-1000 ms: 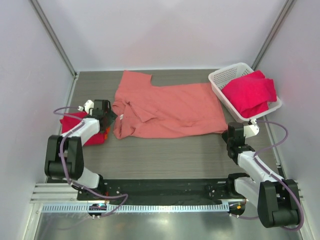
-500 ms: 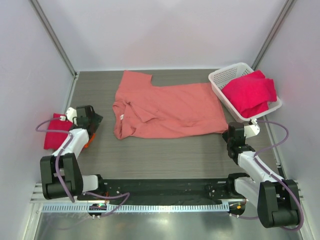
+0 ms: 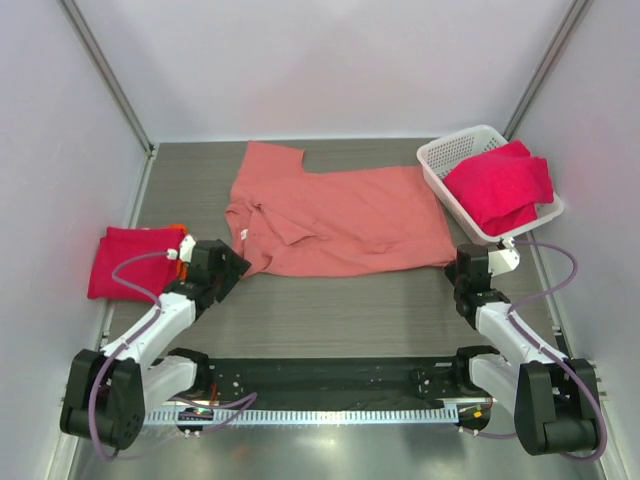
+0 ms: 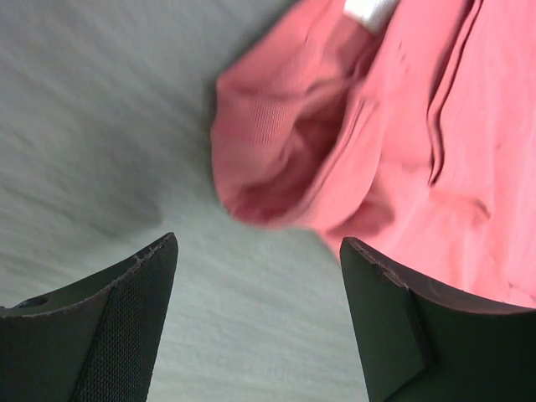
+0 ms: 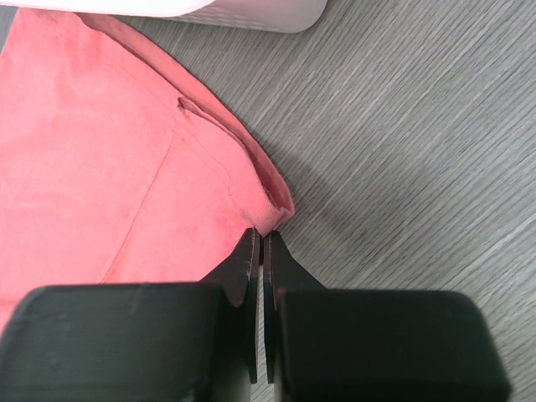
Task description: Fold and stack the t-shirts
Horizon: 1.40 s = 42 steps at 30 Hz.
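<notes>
— At the left edge of the surface (image 3: 340, 310), what has changed?
— The left hand (image 3: 230, 265) has left the folded red tee (image 3: 130, 262); a second ago it was over that tee, now it sits apart from it, at the near-left corner of the pink tee (image 3: 340, 215); its jaws stand wide and hold nothing; its wrist view shows a bunched sleeve just ahead of them, with the white label (image 4: 368, 10) beyond.
— And the right hand (image 5: 260, 239)?
— It has not moved; it is closed tight at the pink tee's near-right hem corner; whether any cloth is pinched I cannot tell.
— What does that mean for the job?
— I judge one red tee done and parked on the stack; the pink tee, spread out mid-surface with its collar to the left, is next; the left hand looks set for a first grasp.
— Count them.
— One pink tee; one folded red tee at the left; one red heap (image 3: 500, 185) in the basket (image 3: 445, 155) at the far right, and how many tees it holds I cannot tell; one basket; two hands.
</notes>
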{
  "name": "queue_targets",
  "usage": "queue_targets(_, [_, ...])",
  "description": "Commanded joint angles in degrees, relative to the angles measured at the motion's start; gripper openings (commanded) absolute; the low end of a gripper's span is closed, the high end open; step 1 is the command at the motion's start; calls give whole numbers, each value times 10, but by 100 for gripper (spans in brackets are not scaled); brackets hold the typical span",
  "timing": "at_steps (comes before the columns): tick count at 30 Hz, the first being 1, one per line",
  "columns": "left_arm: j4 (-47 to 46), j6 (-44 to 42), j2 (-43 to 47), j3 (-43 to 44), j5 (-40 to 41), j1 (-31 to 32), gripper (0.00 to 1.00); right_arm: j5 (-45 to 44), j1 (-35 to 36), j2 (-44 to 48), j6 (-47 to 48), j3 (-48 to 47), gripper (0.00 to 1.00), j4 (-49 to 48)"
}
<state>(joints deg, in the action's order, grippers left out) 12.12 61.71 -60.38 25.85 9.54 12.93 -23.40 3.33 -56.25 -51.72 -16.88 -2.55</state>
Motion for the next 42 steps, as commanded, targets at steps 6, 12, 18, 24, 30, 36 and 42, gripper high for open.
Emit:
queue_targets(6, [-43,110,59,-45,51,49,75,-21,-3,0,10,-7,1,-19])
queue_targets(12, [-91,138,-6,-36,60,48,68,-14,-4,1,10,-6,1,-22])
queue_targets(18, [-137,176,-55,-35,78,49,61,-17,-3,10,11,-3,1,-22])
queue_targets(24, [-127,182,-58,-33,114,49,34,-24,-3,16,11,-1,1,-20])
queue_targets(30, [-19,134,-11,0,117,6,6,-38,-4,26,3,1,1,-5])
queue_targets(36, [37,76,40,5,36,-105,0,-67,-4,49,-19,12,1,22])
queue_targets(42, [83,62,68,-2,40,-125,1,-57,-8,79,-41,27,1,52])
